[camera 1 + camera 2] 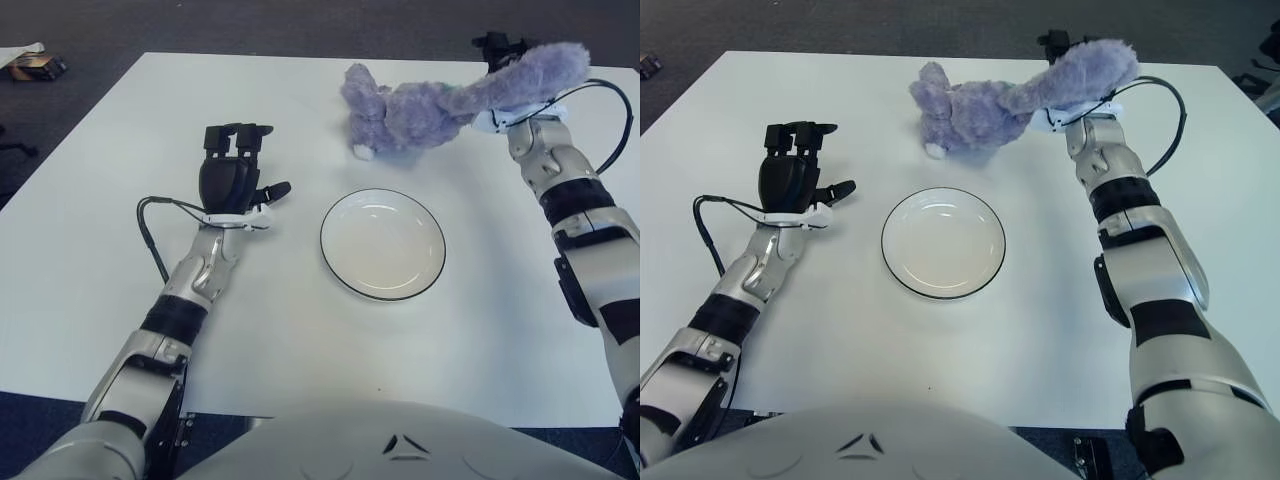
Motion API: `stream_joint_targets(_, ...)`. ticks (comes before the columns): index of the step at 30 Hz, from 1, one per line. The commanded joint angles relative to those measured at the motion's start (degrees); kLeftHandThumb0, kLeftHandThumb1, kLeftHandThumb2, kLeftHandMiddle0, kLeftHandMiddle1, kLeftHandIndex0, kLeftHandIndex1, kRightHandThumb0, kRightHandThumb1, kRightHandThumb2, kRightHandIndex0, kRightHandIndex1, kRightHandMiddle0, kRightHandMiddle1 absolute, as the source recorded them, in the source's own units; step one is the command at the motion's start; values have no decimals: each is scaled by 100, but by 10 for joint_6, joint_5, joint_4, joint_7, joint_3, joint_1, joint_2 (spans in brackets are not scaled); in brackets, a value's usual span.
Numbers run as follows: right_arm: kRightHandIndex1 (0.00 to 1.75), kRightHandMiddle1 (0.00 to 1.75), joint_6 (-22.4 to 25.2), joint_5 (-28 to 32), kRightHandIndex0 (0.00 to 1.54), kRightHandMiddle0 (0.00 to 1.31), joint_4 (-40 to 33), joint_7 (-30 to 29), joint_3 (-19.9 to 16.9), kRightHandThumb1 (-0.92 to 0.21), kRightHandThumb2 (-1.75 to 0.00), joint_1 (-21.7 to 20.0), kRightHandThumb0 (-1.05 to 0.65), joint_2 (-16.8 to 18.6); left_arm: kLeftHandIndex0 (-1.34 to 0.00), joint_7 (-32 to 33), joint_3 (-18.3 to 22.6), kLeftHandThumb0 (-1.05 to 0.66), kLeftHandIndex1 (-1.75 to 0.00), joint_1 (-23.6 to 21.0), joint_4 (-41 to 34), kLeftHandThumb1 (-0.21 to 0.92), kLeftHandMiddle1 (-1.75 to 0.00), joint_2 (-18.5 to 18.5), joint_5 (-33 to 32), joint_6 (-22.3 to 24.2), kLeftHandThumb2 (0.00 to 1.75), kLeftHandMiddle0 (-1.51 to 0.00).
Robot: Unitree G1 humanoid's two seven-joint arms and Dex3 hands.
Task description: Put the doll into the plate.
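Observation:
A purple plush doll [405,108] lies at the far side of the white table, beyond the plate. Its long limb rises to the right, where it lies across my open right hand [507,72]; the plush hides most of the fingers, with only the black tips showing above it. The doll's head end points left and touches the table. A white plate [383,244] with a thin black rim sits mid-table, with nothing in it. My left hand [236,170] shows to the left of the plate, fingers relaxed and holding nothing.
A black cable [150,218] loops out from my left wrist. The white table [90,250] ends in dark carpet on the far and left sides. A small dark object [35,66] lies on the floor at the far left.

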Motion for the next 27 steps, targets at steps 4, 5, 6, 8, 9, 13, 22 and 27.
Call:
stream_joint_targets(4,99,88,45,4,11,0,12,-2,-4,-92,-103,11,-73,-19,0,-9,14,-50,-113,-104,67,57,-100,16,-21,-23,97,0)
stream_joint_targets(5,98,87,51,5,11,0,10,3,-5,-92,-103,17,-73,-24,0,-8,14,-50,-112,-112,72,57,-100,16,-22,-25,97,0)
stream_joint_targets(6,95,85,59,6,10,0,10,12,-5,-92,-103,21,-72,-29,0,-6,14,-51,-112,-122,77,58,-100,14,-22,-25,96,0)
stream_joint_targets(8,89,80,71,6,9,0,15,28,-3,-92,-102,24,-72,-38,0,-3,13,-52,-111,-137,81,60,-100,12,-21,-24,95,0)
stream_joint_targets(9,84,77,76,6,9,0,17,35,-1,-92,-102,25,-72,-42,0,-1,12,-52,-110,-142,82,61,-99,11,-20,-22,94,0)
stream_joint_targets(13,73,72,92,1,10,0,28,59,6,-92,-102,26,-71,-55,0,0,10,-54,-109,-157,76,64,-98,5,-18,-12,91,0)
stream_joint_targets(22,65,73,147,-4,12,0,15,118,23,-92,-101,32,-70,-70,0,-13,12,-59,-104,-178,50,71,-97,-10,-16,24,85,0)
stream_joint_targets(27,67,75,152,-2,15,0,5,132,24,-92,-100,50,-70,-90,0,-22,14,-60,-105,-186,43,73,-100,-19,-17,44,83,0)
